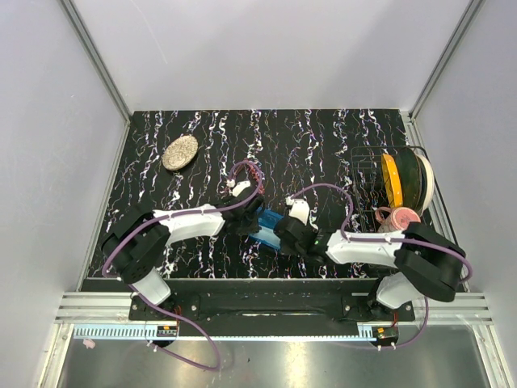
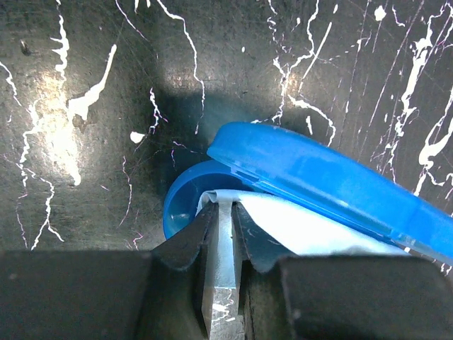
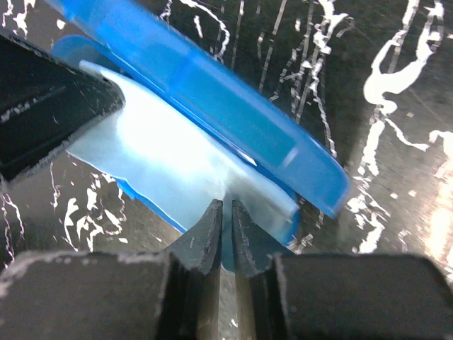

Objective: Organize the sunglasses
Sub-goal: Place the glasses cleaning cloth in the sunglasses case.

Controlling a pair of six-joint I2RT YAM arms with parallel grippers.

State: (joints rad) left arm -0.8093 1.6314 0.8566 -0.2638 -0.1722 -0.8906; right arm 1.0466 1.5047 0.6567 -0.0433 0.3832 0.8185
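The glossy blue case (image 1: 266, 227) lies open in the middle of the table, its lid (image 2: 318, 177) raised, and the lid also shows in the right wrist view (image 3: 212, 92). A light blue cloth (image 2: 318, 230) is spread over the case's lower half (image 2: 180, 205); it also shows in the right wrist view (image 3: 170, 156). My left gripper (image 2: 225, 207) is shut on the cloth's left end. My right gripper (image 3: 226, 207) is shut on its right end. In the top view the left gripper (image 1: 249, 218) and right gripper (image 1: 284, 234) flank the case. The sunglasses are hidden.
A glittery oval object (image 1: 179, 152) lies at the back left. A wire rack (image 1: 367, 174) with yellow and white spools (image 1: 404, 179) stands at the right edge, and a pink mug (image 1: 397, 218) sits in front of it. The left gripper's body (image 3: 49, 120) shows beside the case.
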